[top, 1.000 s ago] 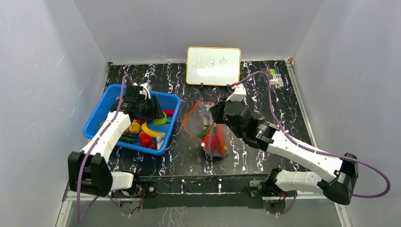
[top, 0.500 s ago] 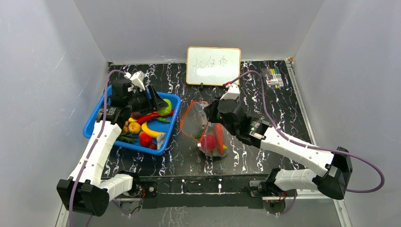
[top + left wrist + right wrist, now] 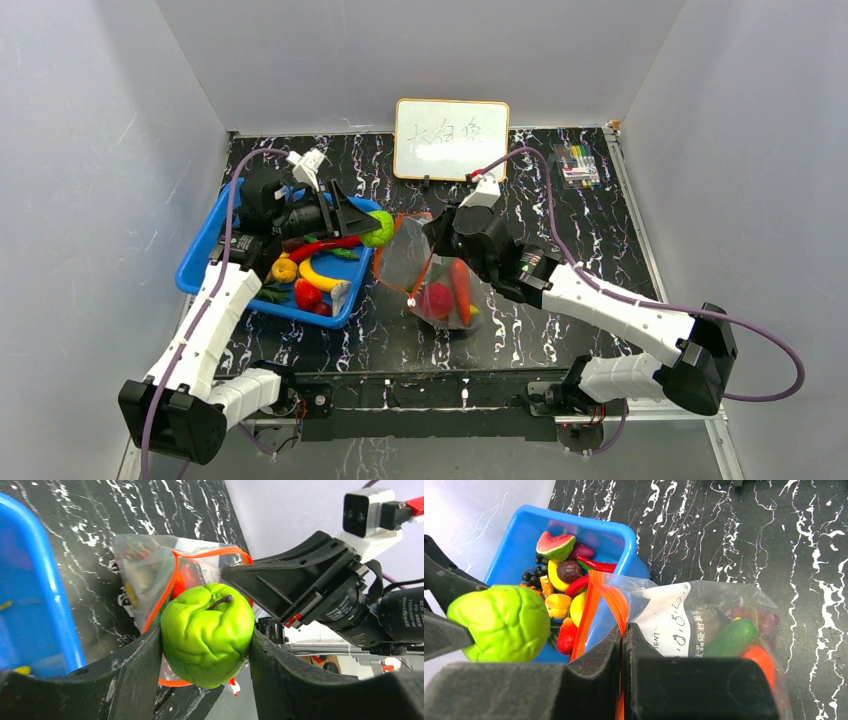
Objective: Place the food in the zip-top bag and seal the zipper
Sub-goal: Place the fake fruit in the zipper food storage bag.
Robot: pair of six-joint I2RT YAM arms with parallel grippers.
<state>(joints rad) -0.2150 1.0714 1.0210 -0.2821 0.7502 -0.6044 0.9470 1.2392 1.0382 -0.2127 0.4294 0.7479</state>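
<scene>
Green fruit nearer partly hidden bag

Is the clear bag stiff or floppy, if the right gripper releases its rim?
Probably floppy: the bag is thin, crinkled film, and its mouth seems held up only by the right gripper pinching the zipper. Released, the rim would likely sag. The food inside should weigh its bottom down.

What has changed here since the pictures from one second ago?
The left end effector rose out of the blue basket holding the green fruit and carried it right, toward the mouth of the zip-top bag. The right end effector stayed shut on the bag's edge, drifting left. The basket did not move.
</scene>
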